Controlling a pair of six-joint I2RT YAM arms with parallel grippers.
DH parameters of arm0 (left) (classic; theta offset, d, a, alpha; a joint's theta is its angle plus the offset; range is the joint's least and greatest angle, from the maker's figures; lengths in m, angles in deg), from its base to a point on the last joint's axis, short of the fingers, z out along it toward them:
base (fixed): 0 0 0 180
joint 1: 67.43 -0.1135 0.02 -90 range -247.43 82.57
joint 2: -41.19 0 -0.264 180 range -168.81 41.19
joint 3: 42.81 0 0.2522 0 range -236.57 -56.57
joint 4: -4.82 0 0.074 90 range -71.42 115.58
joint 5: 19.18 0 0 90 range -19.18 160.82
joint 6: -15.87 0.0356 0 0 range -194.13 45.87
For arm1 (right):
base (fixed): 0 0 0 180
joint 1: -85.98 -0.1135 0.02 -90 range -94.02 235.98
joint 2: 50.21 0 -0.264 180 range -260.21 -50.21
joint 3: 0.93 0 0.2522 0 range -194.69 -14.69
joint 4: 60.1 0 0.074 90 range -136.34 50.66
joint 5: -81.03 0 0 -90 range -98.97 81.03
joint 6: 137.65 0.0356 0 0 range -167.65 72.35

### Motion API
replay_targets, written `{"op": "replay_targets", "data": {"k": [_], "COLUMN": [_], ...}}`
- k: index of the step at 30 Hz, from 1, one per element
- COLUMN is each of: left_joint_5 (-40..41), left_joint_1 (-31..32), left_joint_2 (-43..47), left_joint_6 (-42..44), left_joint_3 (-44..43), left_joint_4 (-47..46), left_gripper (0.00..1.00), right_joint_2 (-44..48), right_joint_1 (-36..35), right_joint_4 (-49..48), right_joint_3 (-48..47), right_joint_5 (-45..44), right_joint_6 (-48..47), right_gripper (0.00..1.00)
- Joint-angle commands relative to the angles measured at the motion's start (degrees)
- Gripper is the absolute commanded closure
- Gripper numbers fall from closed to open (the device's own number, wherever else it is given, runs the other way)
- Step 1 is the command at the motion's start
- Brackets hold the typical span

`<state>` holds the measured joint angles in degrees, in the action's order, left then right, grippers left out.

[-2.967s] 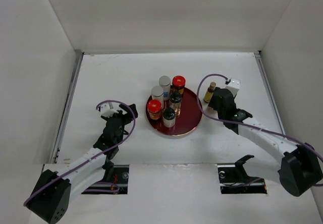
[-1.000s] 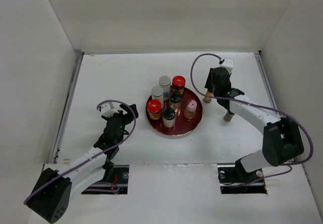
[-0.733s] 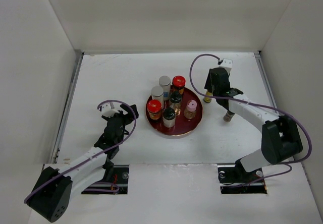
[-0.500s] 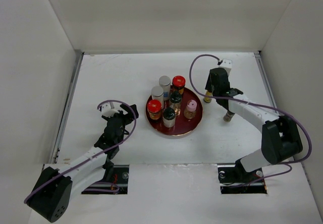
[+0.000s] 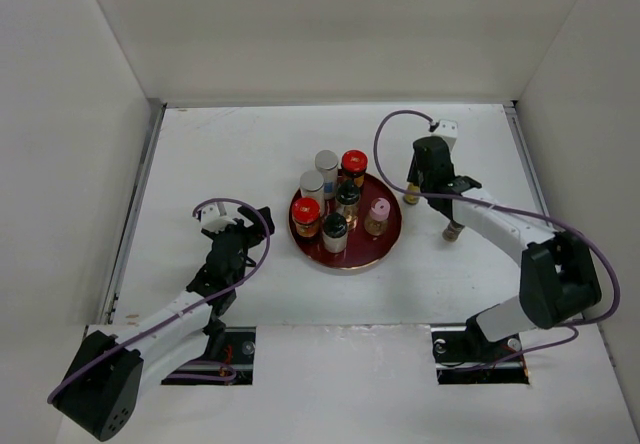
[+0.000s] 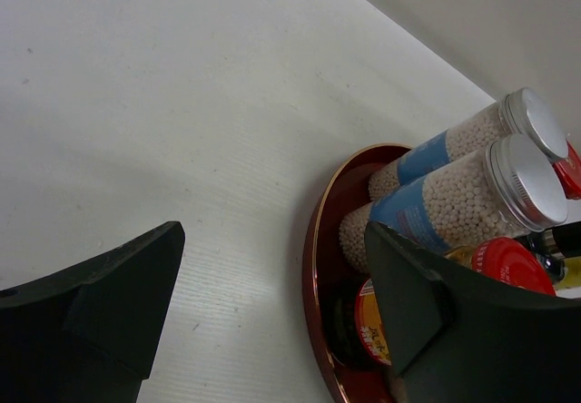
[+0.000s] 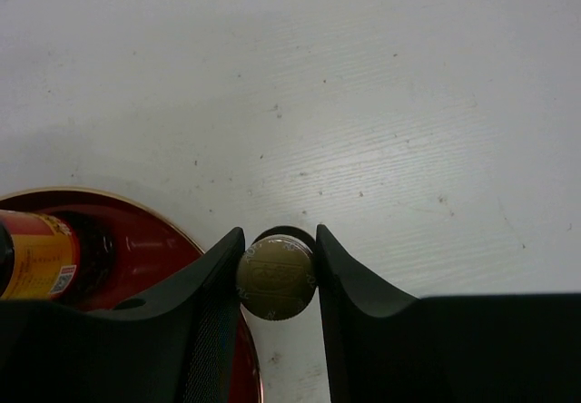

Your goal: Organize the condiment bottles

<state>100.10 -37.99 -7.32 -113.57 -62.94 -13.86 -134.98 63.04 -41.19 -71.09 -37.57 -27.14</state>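
Note:
Several condiment bottles stand on the round dark red tray [image 5: 377, 245]: two silver-capped jars [image 5: 312, 182], two red-capped jars [image 5: 306, 211], two black-capped bottles [image 5: 334, 226] and a pink-capped bottle [image 5: 379, 209]. A gold-capped amber bottle [image 5: 411, 193] stands on the table just right of the tray. My right gripper [image 5: 416, 177] is over it, and in the right wrist view its jaws press both sides of the gold cap [image 7: 277, 274]. Another small amber bottle [image 5: 452, 231] stands beside my right forearm. My left gripper [image 5: 245, 226] is open and empty, left of the tray [image 6: 313, 267].
White walls enclose the table on the left, back and right. The left wrist view shows the silver-capped jars [image 6: 536, 178] and a red cap [image 6: 508, 267] past the right finger. The tray's rim [image 7: 195, 240] lies close to the left of the gold cap.
Since three seconds ago my right arm left the tray, where the pink-capped bottle now stands, and swung back to the gold-capped bottle. Over the last second my right gripper closed on the gold cap. The left arm is still.

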Motion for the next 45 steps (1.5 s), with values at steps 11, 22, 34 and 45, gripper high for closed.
{"op": "replay_targets", "data": {"k": [11, 22, 34, 45], "left_joint_5": [-0.1, -0.2, -0.4, -0.1], "left_joint_1": [0.5, 0.6, 0.7, 0.7], "left_joint_2": [0.2, 1.0, -0.1, 3.1], "left_joint_6": [0.1, 0.3, 0.4, 0.7], "left_joint_3": [-0.3, -0.1, -0.4, 0.1], "left_joint_4": [-3.1, -2.9, -3.1, -2.3], "left_gripper": [0.20, 0.20, 0.20, 0.20], "right_joint_2": [13.1, 2.3, -3.8, 6.4], "right_joint_1": [-6.3, -10.7, -12.7, -13.9], "right_joint_4": [-2.3, -8.2, -11.6, -10.9], "right_joint_3": [-3.0, -5.8, -6.2, -2.2], "right_joint_5": [-1.5, 0.7, -0.1, -1.9], "right_joint_6": [-0.5, 0.2, -0.4, -0.5], "right_gripper": [0.73, 0.73, 0.64, 0.31]}}
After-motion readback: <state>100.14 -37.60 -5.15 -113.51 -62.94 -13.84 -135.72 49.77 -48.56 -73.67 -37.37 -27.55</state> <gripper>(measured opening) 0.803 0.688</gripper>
